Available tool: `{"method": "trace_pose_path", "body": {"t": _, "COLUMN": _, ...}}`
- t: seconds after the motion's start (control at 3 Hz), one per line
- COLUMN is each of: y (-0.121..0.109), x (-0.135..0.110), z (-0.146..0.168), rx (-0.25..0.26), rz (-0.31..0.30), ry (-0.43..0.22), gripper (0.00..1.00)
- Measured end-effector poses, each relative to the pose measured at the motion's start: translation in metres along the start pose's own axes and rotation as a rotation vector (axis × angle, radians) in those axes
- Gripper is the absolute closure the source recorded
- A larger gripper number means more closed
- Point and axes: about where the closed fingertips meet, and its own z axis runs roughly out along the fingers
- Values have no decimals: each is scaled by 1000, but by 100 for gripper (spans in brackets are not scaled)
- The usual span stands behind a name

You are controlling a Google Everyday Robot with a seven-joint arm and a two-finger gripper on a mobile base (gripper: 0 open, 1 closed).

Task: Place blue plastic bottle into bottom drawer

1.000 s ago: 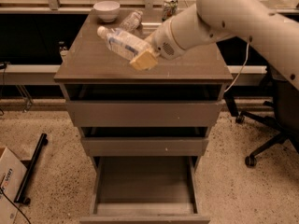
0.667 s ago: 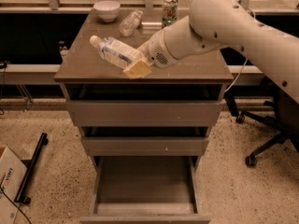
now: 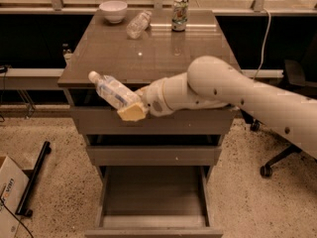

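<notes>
The blue plastic bottle [image 3: 113,90] is clear with a white cap and a pale label. It is held tilted, cap up and to the left, in front of the cabinet's top edge. My gripper [image 3: 132,109] is shut on the bottle's lower end, its tan fingers [image 3: 132,113] wrapped round it. The white arm reaches in from the right. The bottom drawer [image 3: 153,202] is pulled open below, with a flat grey floor and nothing in it. The bottle hangs above and left of the drawer's opening.
On the cabinet top [image 3: 148,53] stand a white bowl [image 3: 113,10], a slimmer clear bottle [image 3: 138,24] lying down, and a green-labelled can [image 3: 180,15]. A cardboard box [image 3: 9,195] and a black bar [image 3: 33,177] are on the floor at left. An office chair [image 3: 292,83] is at right.
The arm has brought the bottle down and toward the front, from over the cabinet top to in front of its top edge. The drawer has stayed open.
</notes>
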Motion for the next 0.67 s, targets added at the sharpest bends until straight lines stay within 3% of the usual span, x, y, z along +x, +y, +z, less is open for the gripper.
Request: {"method": "trace_pose_path", "body": {"t": 0.67, "y": 46, "x": 97, "z": 62, "rx": -40, "rz": 141, "ry": -5, "gripper": 100}}
